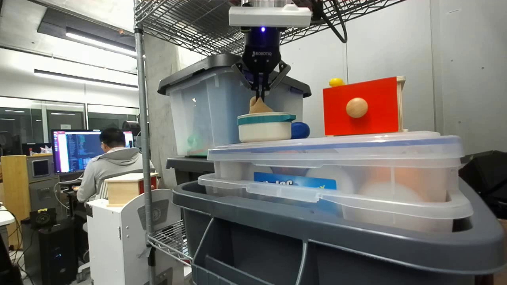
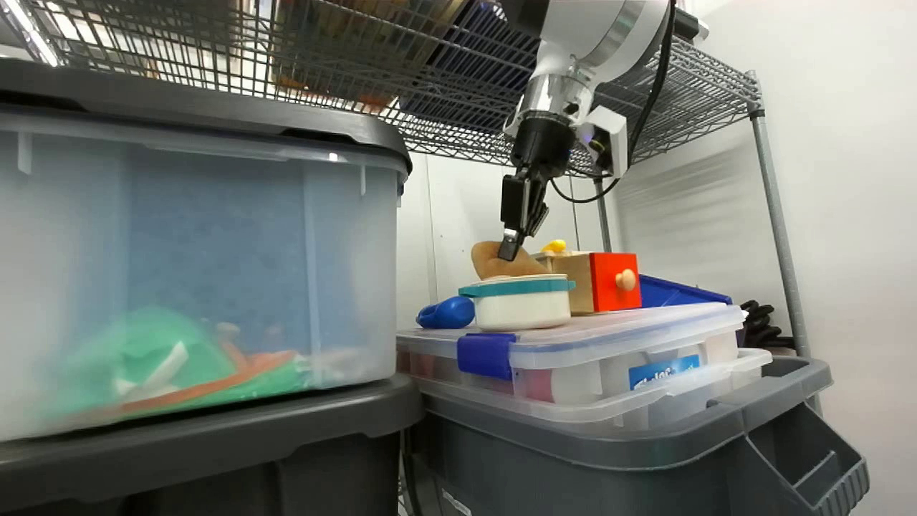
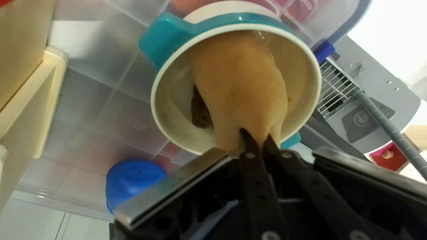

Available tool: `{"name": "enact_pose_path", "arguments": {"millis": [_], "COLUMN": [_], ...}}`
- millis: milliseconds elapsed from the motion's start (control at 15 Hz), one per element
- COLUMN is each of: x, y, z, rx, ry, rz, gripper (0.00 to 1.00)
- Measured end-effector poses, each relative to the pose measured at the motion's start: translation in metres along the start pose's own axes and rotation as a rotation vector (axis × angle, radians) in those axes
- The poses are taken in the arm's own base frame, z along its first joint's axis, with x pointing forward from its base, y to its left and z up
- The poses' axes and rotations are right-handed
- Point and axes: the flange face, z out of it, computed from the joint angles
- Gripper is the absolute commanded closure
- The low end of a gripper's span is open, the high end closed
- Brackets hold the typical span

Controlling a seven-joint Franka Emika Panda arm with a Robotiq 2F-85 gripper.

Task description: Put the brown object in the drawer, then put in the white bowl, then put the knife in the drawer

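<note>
In both exterior views, the round teal-rimmed white bowl (image 3: 302,76) hides the underside of the rounded tan lump (image 3: 240,86) in it. The wrist view cuts off the red-fronted wooden drawer (image 3: 23,46), and you can't identify the dark brown shape (image 3: 200,113) beside the lump. Your black end effector (image 3: 256,134) is closed, pinching the lump.

Clear tub (image 2: 609,358) is sitting on gray bin (image 2: 609,487); blue plastic thing (image 2: 448,313) is lying near an edge of the tub's lid (image 2: 630,324). Small yellow thing (image 1: 336,82) is showing in both exterior views. Big lidded tub (image 2: 251,251) is reaching close to the right edge of dark bin (image 2: 215,451) in an exterior view. Wire shelf (image 1: 190,23) is stretching overhead. Man (image 1: 115,170) is sitting at monitor (image 1: 75,146); wooden box (image 1: 122,190) is standing on white cabinet (image 1: 105,237).
</note>
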Motion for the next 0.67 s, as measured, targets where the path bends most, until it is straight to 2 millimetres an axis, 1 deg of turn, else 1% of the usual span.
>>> {"name": "enact_pose_path", "arguments": {"millis": [333,533,667], "x": [-0.012,-0.019,-0.023], "y": [-0.007,-0.007,-0.008], "z": [-0.03,-0.046,-0.059], "rx": [0.002,0.002,-0.001], "ry": [0.056,0.089,0.113], "rz": [0.018,0.032,0.044], "gripper": [0.98,0.98,0.98]}}
